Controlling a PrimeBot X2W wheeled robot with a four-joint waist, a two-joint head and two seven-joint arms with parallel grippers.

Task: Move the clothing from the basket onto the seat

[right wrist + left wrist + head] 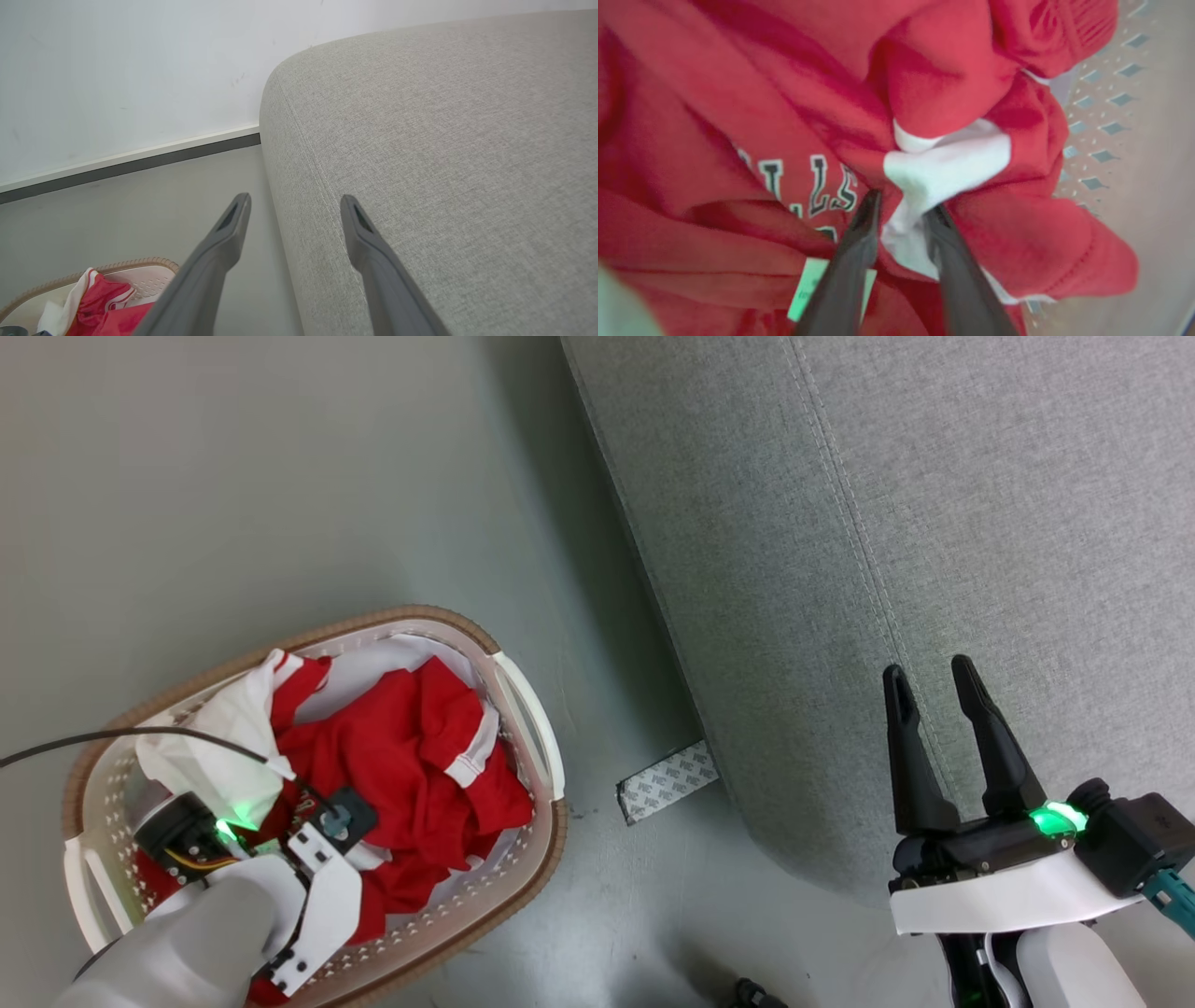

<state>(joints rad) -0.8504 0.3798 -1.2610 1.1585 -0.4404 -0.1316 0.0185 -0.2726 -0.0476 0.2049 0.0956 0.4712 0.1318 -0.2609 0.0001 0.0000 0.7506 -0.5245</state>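
Two long dark fingers (852,261) of my left hand (906,201) are sunk tip-first into the soft red fabric clothing (738,93) with white trim. They stand part-way apart, with a rumpled white fold (952,163) of it lying between them. Whether they have a bite on that fold I cannot tell, since the tips are buried in the cloth. Just to their left runs white block lettering (817,182) with dark outlines, and a pale green label (803,291) peeks out beside one finger.

All the clothing I can see is heaped in the oval cream-white plastic basket (523,709) with perforated sides and a brown rim. It stands on the grey floor (233,476), near the large light-grey upholstered seat (934,523) with its stitched seam but not touching it. None of the clothing lies on the part of the seat I can see.

I judge this stuff light, limp and in no way fragile. It should sag and trail from wherever I pinch it, and the tangled pieces may drag one another or catch on the rim. A bunched ridge or the doubled white hem looks the best hold. A single flat layer would likely slip out.

Farther off, my right hand (927,669) hangs spread and empty over the seat's rounded edge.
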